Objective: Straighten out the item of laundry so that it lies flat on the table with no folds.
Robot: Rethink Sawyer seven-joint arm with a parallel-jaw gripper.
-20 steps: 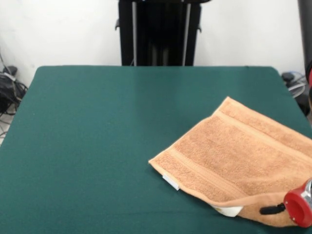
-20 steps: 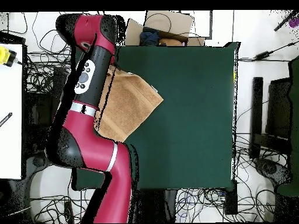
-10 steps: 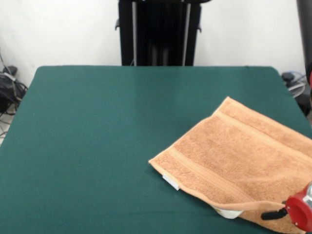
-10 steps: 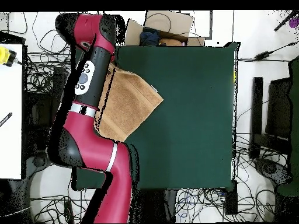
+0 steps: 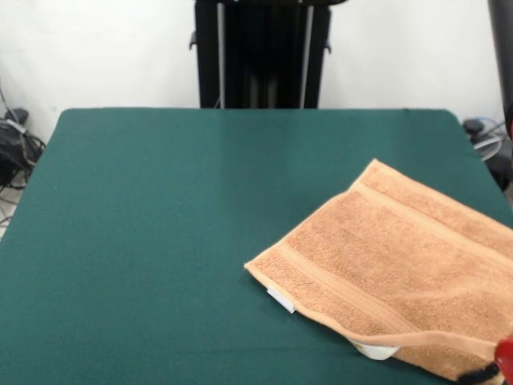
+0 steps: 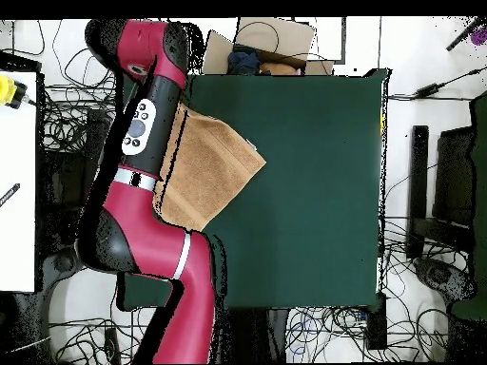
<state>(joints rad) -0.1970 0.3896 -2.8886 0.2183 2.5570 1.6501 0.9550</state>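
white wall [image 5: 96, 48], tangled floor cables [image 6: 67, 124]

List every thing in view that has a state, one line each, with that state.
towel: spread at the table's edge, near edge curled up, not fully flat
white tags: peeking from under the towel's edge
table: mostly bare green cloth
arm: stretched over the towel's side
pincer: state cannot be told

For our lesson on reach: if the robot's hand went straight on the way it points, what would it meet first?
Uncertain: only a sliver of the hand shows. If pointing down, probably the towel at its near edge, or it misses the table.
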